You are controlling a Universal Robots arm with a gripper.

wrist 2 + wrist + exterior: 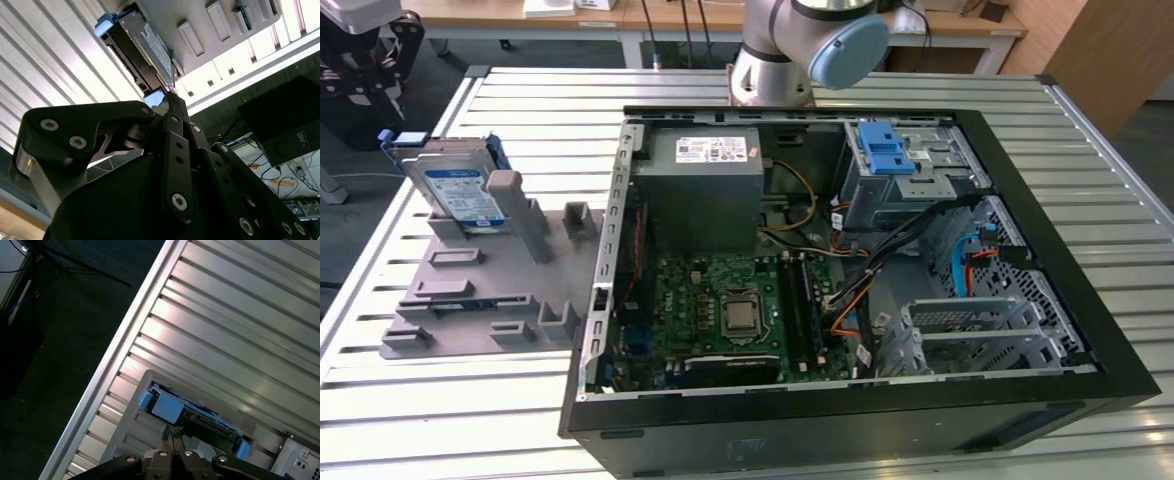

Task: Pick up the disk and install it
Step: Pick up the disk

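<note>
1. Hand state. In both wrist views the hand point(173, 432) point(171, 97) is closed. Its fingertips are pressed together and nothing is between them.

2. Task item. The disk point(200, 417) point(145, 47) lies beyond the fingertips, in line with them and not gripped. The blue bracket corner nearest the hand sits just past the tips in both wrist views. How far the tips stand off from it cannot be told.

3. Disk seating. In the exterior view the disk point(454, 190) stands on edge in a grey fixture point(480, 290), with its labelled face showing. It leans slightly against an upright post of that fixture (the blue bracket frames its top and sides). The fixture point(131, 432) point(220, 30) is under the disk in the wrist views as well.

4. Support. The fixture rests on a slatted metal surface point(454, 400) point(240, 315) point(50, 55), which extends beyond the disk on the far side from the hand.

5. Installation site. An open computer case point(854, 425) lies on the same surface, just beside the fixture, on the exterior view's right. Inside it, a grey metal drive bay point(914, 185) carries a blue latch piece point(885, 150) on top. The disk is not in the bay and is well apart from it.

6. Arm. The arm's base column point(787, 50) rises behind the case.
</note>
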